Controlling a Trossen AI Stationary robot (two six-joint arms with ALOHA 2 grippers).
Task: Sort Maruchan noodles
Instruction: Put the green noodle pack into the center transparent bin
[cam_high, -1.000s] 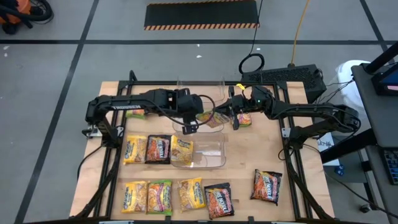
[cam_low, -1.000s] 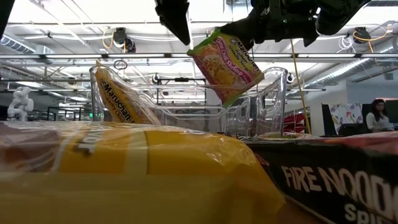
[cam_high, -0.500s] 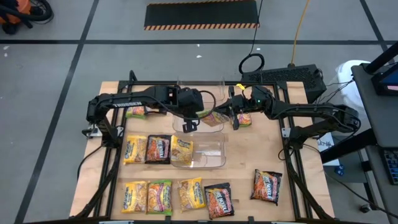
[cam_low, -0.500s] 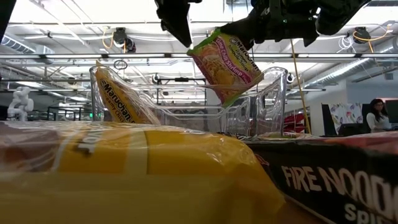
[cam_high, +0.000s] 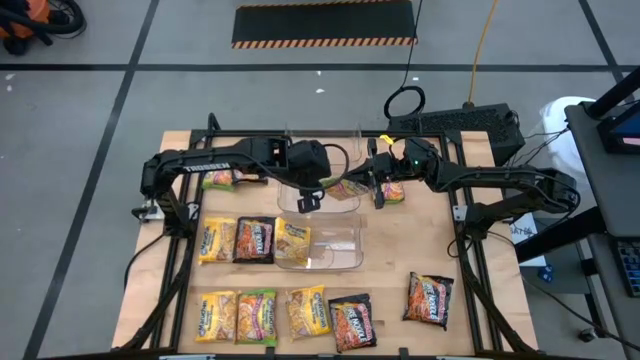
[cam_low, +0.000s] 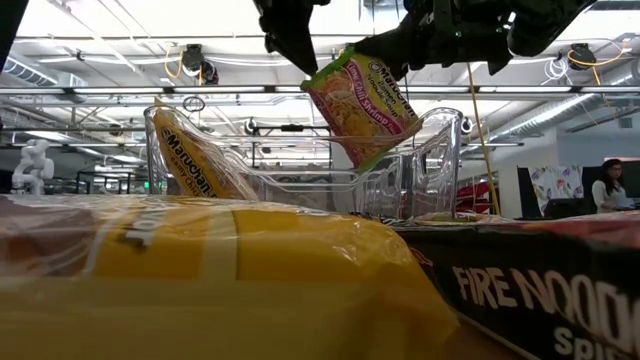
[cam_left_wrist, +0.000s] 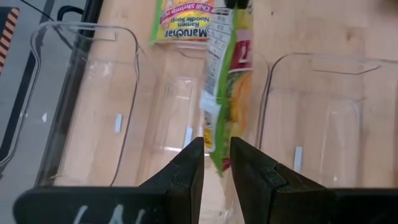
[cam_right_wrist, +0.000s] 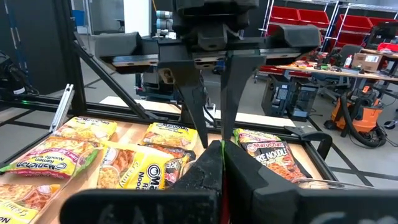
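Low view shows the right gripper (cam_low: 385, 55) with fingers clenched on the top corner of a green-yellow packet (cam_low: 362, 105), hanging it edge-down over the middle bin, probably so the other arm can take its free edge. The left gripper (cam_low: 298, 62), fingers released and slightly apart, hovers just beside that edge; in its wrist view the fingers (cam_left_wrist: 189, 171) straddle the packet's lower end without closing. Another packet (cam_low: 195, 160) leans inside the near bin. The rest lie in rows on the tabletop (cam_high: 400, 250) around the near bin (cam_high: 322, 245), unsorted.
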